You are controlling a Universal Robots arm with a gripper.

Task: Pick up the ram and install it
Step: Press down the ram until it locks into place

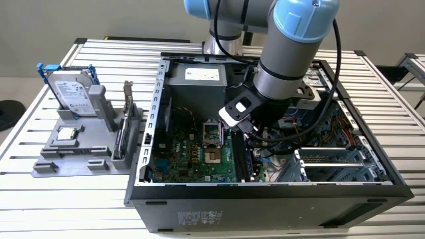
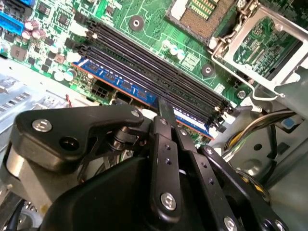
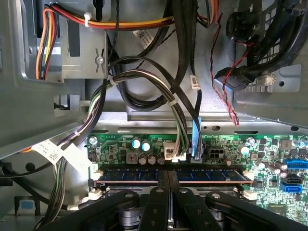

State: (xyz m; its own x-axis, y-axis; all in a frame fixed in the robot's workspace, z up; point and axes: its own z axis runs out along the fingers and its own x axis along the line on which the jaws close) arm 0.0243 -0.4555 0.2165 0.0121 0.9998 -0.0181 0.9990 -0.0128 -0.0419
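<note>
On my exterior view, the fixture (image 1: 86, 149) sits at 9 o'clock on the worktop (image 1: 40, 199). At centre, inside the case (image 1: 265, 199), my jaws are clenched on the ram (image 2: 125, 85), which stands in the outermost slot; full seating remains unconfirmed.

The long blue-green ram stick (image 3: 173, 175) carries a row of dark chips along a copper-coloured edge. The matte black gripper (image 2: 166, 115) has silver screw heads on its jaws. The green motherboard (image 1: 192, 154) is laced with pale traces and black memory slots (image 2: 159, 72). The grey arm (image 1: 285, 64) has light-blue joint caps. The dark grey computer case (image 1: 265, 209) sits on a silver ribbed worktop (image 1: 66, 204). The bundled cables (image 3: 62, 29) are orange, yellow, red and black.
</note>
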